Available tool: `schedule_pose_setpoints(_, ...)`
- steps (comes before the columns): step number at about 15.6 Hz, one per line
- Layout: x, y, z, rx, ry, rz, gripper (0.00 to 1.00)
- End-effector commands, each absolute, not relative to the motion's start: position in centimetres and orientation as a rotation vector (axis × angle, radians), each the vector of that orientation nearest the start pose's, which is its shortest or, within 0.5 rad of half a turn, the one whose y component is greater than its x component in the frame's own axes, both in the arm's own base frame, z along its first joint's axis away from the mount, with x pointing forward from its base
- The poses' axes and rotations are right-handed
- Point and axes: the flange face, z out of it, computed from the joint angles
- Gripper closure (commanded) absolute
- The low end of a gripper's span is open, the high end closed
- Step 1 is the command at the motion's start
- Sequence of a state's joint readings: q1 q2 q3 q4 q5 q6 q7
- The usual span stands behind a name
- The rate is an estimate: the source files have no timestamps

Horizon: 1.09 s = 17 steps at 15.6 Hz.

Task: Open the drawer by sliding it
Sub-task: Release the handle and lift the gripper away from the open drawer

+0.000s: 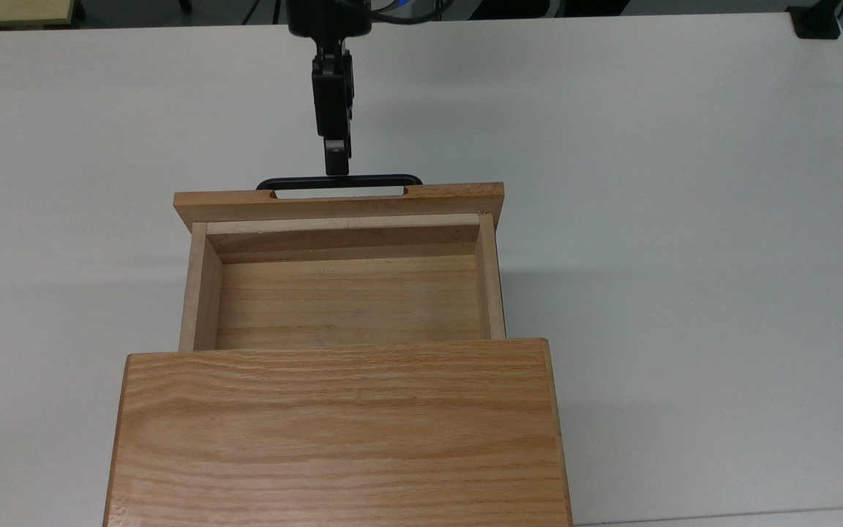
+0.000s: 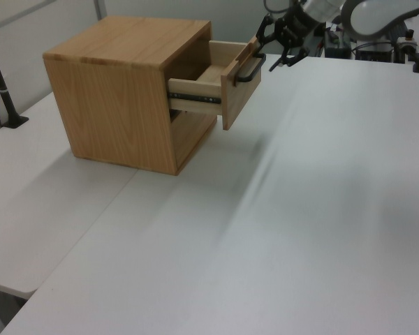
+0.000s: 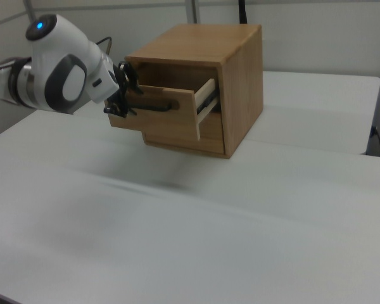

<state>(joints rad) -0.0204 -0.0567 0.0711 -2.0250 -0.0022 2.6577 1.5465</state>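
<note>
A light oak drawer [image 1: 345,293] stands pulled well out of its cabinet [image 1: 337,432], which sits on a white table [image 1: 685,219]. In the top view the drawer's bare wooden floor and side walls show in part, and it holds nothing. A wider front panel [image 1: 339,199] closes its far end, and a thin black bar handle [image 1: 339,180] runs along the middle of that panel. In the left view a metal slide rail [image 2: 190,100] shows along the drawer's side.

The drawer looks stiff and fairly light, and the rail suggests it glides easily in a straight line. The handle's middle is the natural place to grip, so a pull stays square and does not jam the rail.

The gripper [image 1: 336,157] hangs just beyond the handle's middle, apart from it by a small gap. Its fingers look spread and hold nothing.
</note>
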Motion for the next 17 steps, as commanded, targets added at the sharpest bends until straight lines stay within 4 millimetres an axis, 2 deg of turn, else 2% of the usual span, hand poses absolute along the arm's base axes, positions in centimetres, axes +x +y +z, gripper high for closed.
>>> schedule_pose_setpoints(1, 58.2, 2.6, 58.4, -1.916, 1.808, -0.589, 0.0)
schedule_pose_setpoints(4, 58.0, 2.3, 61.2, -1.995, 1.784, -0.582, 0.0)
schedule_pose_setpoints(9, 56.9, 3.2, 63.0, -2.445, 1.486, -0.498, 0.0)
schedule_pose_setpoints(13, 55.3, 4.2, 64.0, -2.821, 1.05, -0.352, 0.0)
schedule_pose_setpoints(14, 54.8, 4.5, 64.6, -2.897, 0.913, -0.32, 0.0)
schedule_pose_setpoints(17, 53.4, 6.0, 64.3, -3.083, 0.426, -0.182, 0.0)
